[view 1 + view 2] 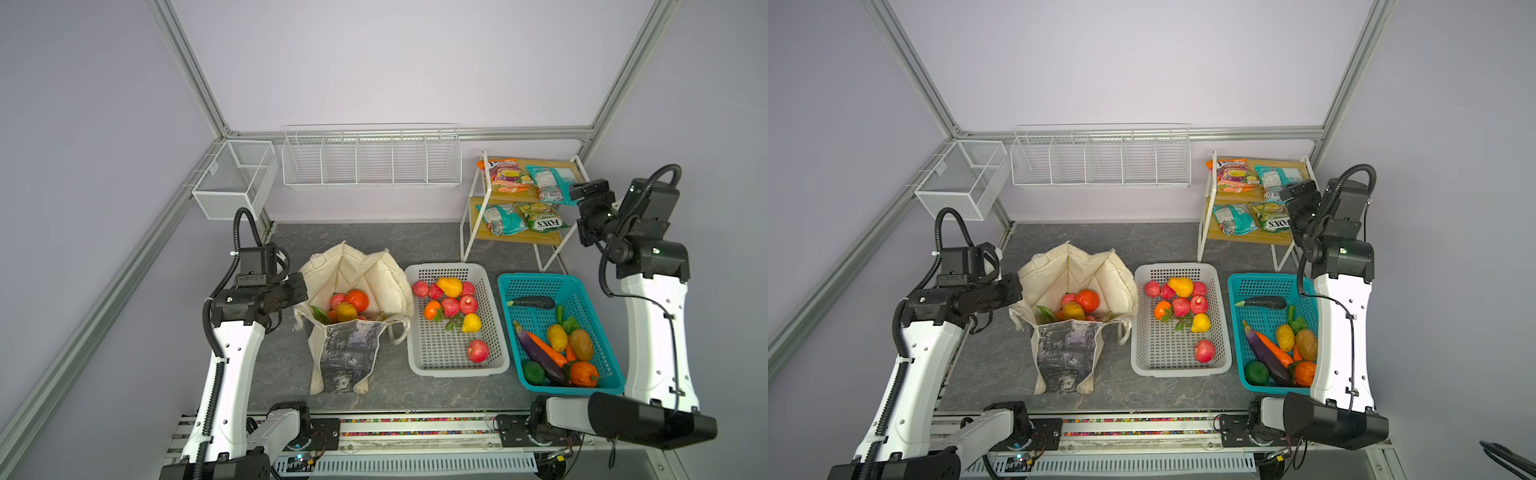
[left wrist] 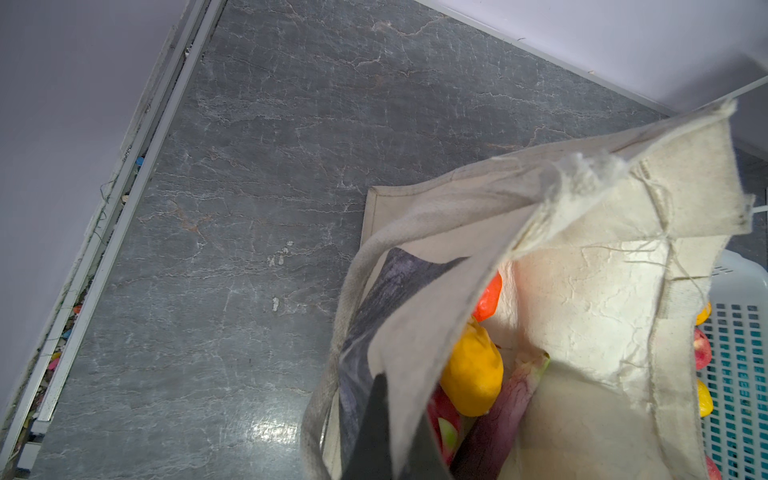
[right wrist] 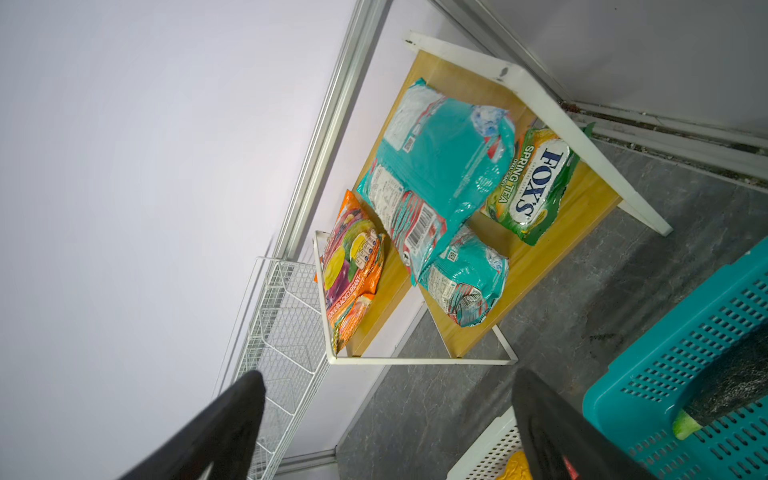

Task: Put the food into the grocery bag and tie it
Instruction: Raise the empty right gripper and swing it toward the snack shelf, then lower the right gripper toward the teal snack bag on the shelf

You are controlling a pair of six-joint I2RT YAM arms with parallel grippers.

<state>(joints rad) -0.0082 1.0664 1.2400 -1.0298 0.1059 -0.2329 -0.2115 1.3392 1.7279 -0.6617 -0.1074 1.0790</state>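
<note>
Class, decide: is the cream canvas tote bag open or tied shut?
Open: the cream canvas tote bag gapes, round orange fruit visible inside, strap handles untied.

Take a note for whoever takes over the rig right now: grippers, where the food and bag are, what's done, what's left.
Left gripper: shut on the bag rim, holding the mouth open.
Right gripper: open, empty, facing the shelf with the snack packets.
Done: several fruits, an orange among them, lie in the bag.
Left: fruit is still outside in the white basket, vegetables in the teal basket, teal packets on the shelf. The handles are untied.
</note>
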